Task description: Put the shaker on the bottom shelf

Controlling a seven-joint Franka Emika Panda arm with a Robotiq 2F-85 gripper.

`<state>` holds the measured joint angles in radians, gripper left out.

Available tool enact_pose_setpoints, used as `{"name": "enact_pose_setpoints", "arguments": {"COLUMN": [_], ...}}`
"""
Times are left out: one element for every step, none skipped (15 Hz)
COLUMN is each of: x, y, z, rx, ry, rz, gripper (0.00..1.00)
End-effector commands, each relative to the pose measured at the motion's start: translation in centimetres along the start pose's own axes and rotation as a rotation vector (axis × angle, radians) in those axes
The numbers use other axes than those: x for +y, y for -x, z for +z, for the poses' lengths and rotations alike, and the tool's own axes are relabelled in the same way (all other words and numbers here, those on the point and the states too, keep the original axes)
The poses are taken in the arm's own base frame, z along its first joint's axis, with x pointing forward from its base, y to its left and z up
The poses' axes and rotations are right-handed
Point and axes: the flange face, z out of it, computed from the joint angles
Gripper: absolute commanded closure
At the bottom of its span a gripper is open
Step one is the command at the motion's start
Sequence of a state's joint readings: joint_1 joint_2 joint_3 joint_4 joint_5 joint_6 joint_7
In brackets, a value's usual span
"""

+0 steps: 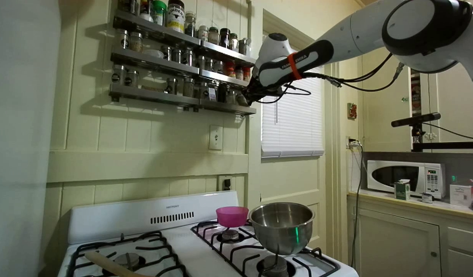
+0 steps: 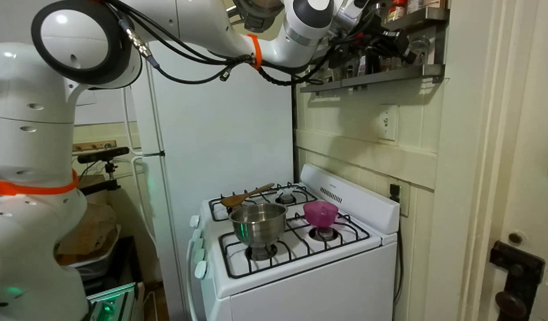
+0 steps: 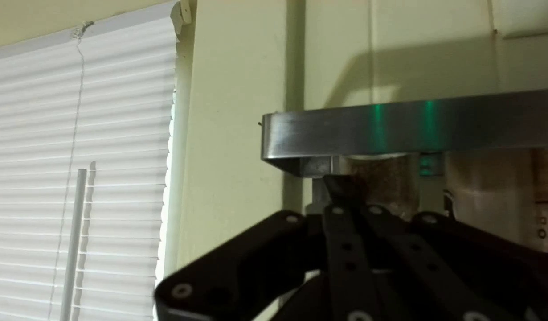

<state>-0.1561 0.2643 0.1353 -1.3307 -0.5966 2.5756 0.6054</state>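
Note:
At the window end of the bottom shelf [image 1: 225,107] is a small greyish jar, apparently the shaker [image 1: 241,100], close beside my fingertips. It also shows as a glassy cylinder [image 2: 420,46] just past the gripper [image 2: 409,55] in an exterior view. The wrist view has its brownish side [image 3: 385,180] behind the shelf's silvery rail [image 3: 403,127], partly covered by my dark fingers. My gripper [image 3: 343,189] is shut with nothing visible between its fingers, its tips near the jar; whether they touch it I cannot tell.
More jars line the bottom shelf, and two more tiers of jars [image 1: 155,63] hang above. Window blinds [image 1: 292,119] lie beyond the shelf's end. Below, the stove carries a pink bowl [image 1: 232,216], a steel pot [image 1: 282,229] and a wooden spoon [image 2: 247,196].

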Motion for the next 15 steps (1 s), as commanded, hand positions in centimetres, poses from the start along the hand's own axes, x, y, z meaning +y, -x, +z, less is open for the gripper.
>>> {"name": "enact_pose_setpoints", "arguments": {"x": [-1.0, -1.2, -1.4, -1.5, -1.5, -1.6, -1.6, -1.6, -1.5, -1.5, -1.5, -1.6, -1.8, -2.0, -2.4], "y": [1.6, 1.9, 2.1, 2.1, 2.1, 2.0, 1.9, 1.7, 1.5, 1.3, 1.1, 1.0, 0.8, 0.6, 0.5], "z": [0.8, 0.9, 1.0, 1.0, 0.9, 0.7, 0.5, 0.3, -0.2, -0.5, -0.9, -1.5, -2.0, -2.7, -3.3], "rx": [-0.025, -0.03, -0.036, -0.032, -0.029, -0.029, -0.025, -0.021, -0.017, -0.016, -0.01, -0.011, -0.007, -0.002, -0.003], "ry": [-0.06, -0.065, -0.069, -0.072, -0.072, -0.074, -0.066, -0.065, -0.057, -0.053, -0.056, -0.054, -0.056, -0.058, -0.067], "rz": [0.014, 0.015, 0.014, 0.014, 0.013, 0.013, 0.01, 0.011, 0.01, 0.014, 0.015, 0.016, 0.015, 0.014, 0.013], "gripper": [1.0, 1.0, 1.0, 1.0, 1.0, 1.0, 1.0, 1.0, 1.0, 1.0, 1.0, 1.0, 1.0, 1.0, 1.0]}}
